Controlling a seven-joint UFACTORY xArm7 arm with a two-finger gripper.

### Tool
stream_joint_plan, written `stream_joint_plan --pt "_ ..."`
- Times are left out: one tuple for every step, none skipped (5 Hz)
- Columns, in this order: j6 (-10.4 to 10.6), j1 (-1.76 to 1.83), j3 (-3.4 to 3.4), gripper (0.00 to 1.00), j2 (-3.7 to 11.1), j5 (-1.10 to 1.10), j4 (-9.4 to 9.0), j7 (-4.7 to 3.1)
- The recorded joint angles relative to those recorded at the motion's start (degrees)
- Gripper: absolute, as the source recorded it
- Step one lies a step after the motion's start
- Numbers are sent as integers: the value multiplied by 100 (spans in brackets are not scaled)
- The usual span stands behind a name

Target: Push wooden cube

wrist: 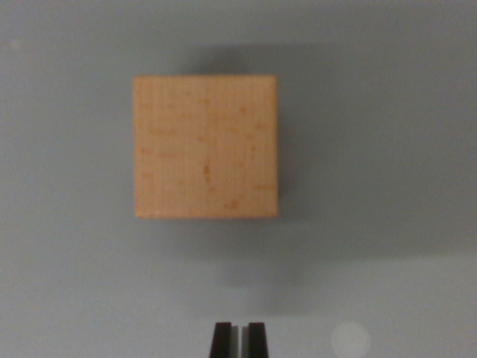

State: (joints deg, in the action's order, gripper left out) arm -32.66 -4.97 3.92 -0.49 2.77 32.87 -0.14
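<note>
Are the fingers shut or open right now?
Nearly shut: the two dark fingers stand side by side with only a thin sliver between them, holding nothing, below the wooden cube.

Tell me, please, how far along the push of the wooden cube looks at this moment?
Done: the hand is lined up below the light square wooden cube, its dark fingertips nearly together with only a narrow slit between them. In hand: the approach, since bare grey table surface separates hand and cube. Left: making contact and the push itself.
</note>
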Motion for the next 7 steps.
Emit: stream_joint_plan --pt "141 -8 3 0 -8 12 -142 6" --pt "141 -8 3 0 -8 12 -142 6" --pt "260 -15 6 0 -14 23 -261 12" --pt "260 -15 6 0 -14 23 -261 12" --pt "351 -20 8 0 -19 31 -353 16" --pt "351 -20 8 0 -19 31 -353 16" --pt "423 -24 10 0 -23 37 -426 19"
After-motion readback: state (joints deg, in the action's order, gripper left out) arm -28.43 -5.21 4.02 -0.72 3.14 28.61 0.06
